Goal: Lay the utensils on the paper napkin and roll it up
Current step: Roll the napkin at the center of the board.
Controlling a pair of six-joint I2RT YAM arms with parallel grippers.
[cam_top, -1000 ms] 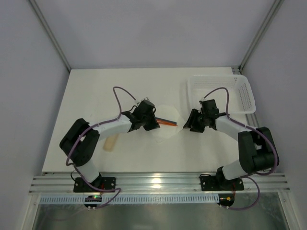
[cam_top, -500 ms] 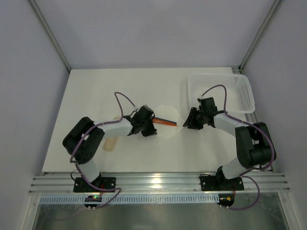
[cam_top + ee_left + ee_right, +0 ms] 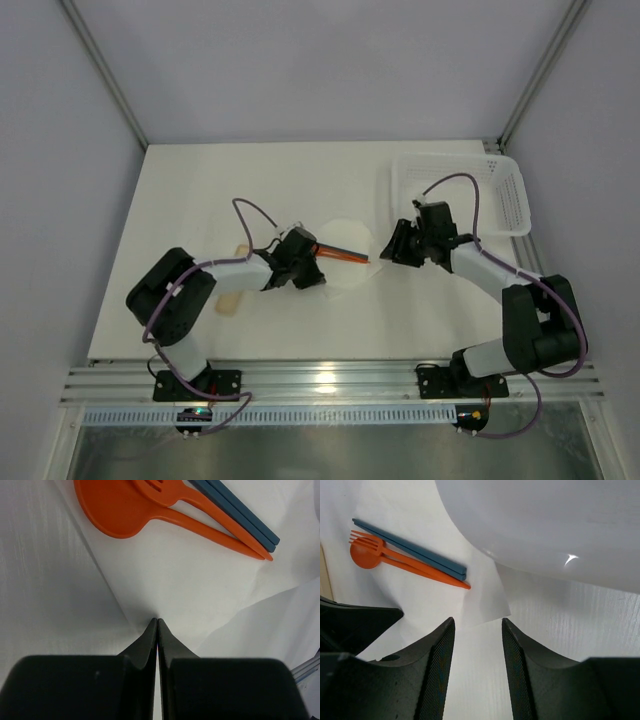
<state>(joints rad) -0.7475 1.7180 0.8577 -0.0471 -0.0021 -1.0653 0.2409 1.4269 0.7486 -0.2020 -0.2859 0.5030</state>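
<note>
Two arms are leaning inward over the white table (image 3: 200, 200), one from each side of the napkin. Toward the far right corner a white perforated basket (image 3: 515, 200) is sitting, well apart from the utensils. Between the two grippers the paper napkin (image 3: 348, 278) is lying near the table's middle, a thin white sheet, slightly crinkled, with one fold line showing in the left wrist view.

At the napkin's left edge, the left gripper (image 3: 158, 622) is pressing its fingers tightly together; whether paper is caught between them cannot be told. Opposite it, the right gripper (image 3: 477, 621) is hovering over the napkin's right corner with its fingers spread apart, gripping nothing.

On the napkin the utensils (image 3: 345, 253) are lying side by side in a tight bundle: two slender blue sticks (image 3: 240, 517), an orange spoon (image 3: 115, 510) with a round bowl, and an orange fork (image 3: 155, 490) resting over it. Beside the left arm a short beige piece (image 3: 232, 295) is lying on the bare table.
</note>
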